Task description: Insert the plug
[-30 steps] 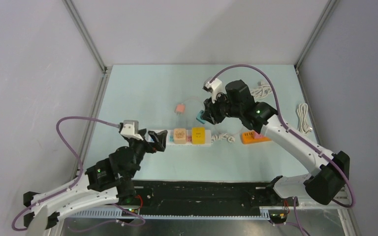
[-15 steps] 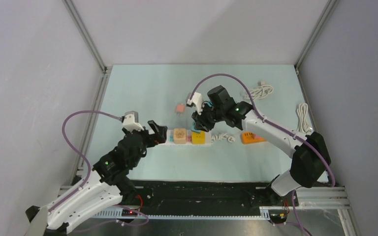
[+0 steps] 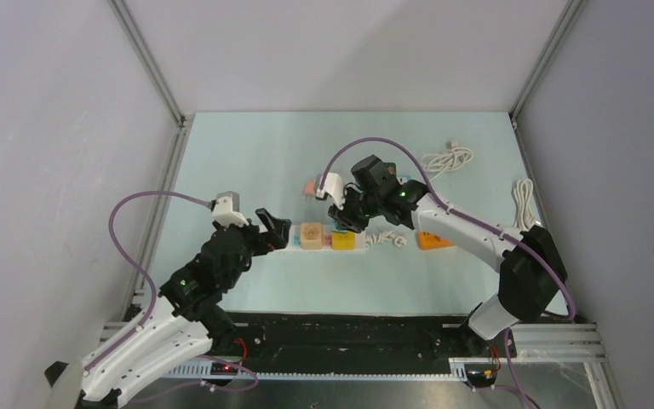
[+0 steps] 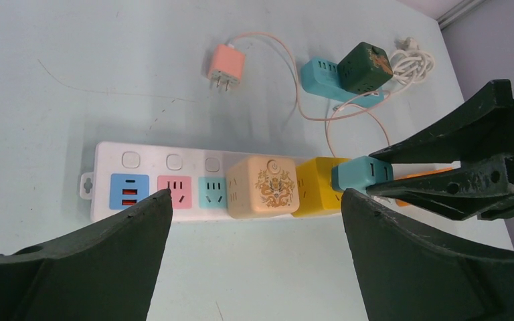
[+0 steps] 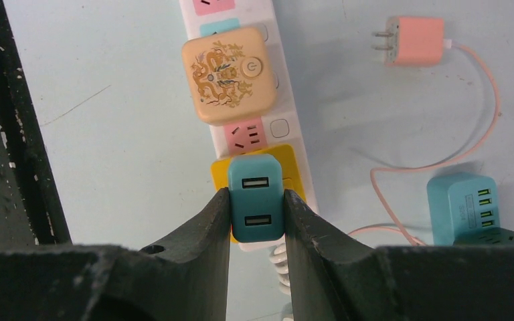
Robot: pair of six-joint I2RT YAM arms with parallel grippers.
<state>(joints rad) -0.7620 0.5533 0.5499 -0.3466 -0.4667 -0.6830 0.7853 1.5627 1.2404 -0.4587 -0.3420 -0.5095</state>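
Note:
A teal plug with two USB ports is pinched between the fingers of my right gripper, which is shut on it. The plug hangs over the yellow cube adapter at the right end of the white power strip. Its prongs are hidden, so I cannot tell whether it touches the cube. My left gripper stands wide open and empty just in front of the strip, near its left half. The blue, pink and teal sockets at the strip's left are free.
A beige dragon-print cube is plugged in beside the yellow one. Behind the strip lie a pink charger with its cable, a teal multi-port charger and a dark green cube. An orange block and white cables lie to the right.
My right gripper has carried the teal plug left and down, from behind the strip to over the yellow cube. The left arm sank a little by the strip's left end, then held still.

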